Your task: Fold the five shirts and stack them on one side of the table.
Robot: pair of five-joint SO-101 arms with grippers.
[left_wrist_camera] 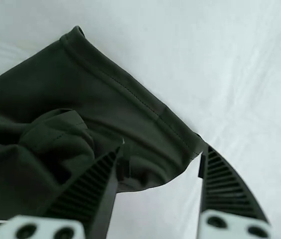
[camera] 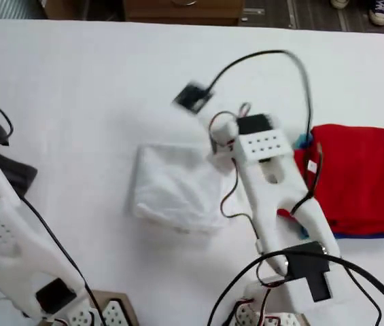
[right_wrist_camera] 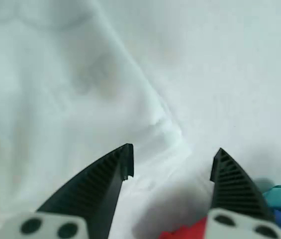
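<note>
Shirts sit in three places on your table (camera: pixel 76 81): a white shirt (camera: pixel 175 187) folded into a soft, puffy rectangle at the middle, a red shirt (camera: pixel 361 176) folded flat on top of a blue shirt (camera: pixel 365 236) near the right edge, and a dark shirt (camera: pixel 11 173) crumpled at the left edge. Your right claw (right_wrist_camera: pixel 174 152) is spread wide and holds nothing, poised over the white shirt's far corner on the red shirt's side. Your left claw (left_wrist_camera: pixel 161 152) is also spread wide and empty, with the dark shirt's hemmed corner lying between its fingers; you cannot tell whether a finger touches the cloth. The white rectangle lies a little longer across the table than front to back, and the dark shirt's stitched hem runs straight to that corner
</note>
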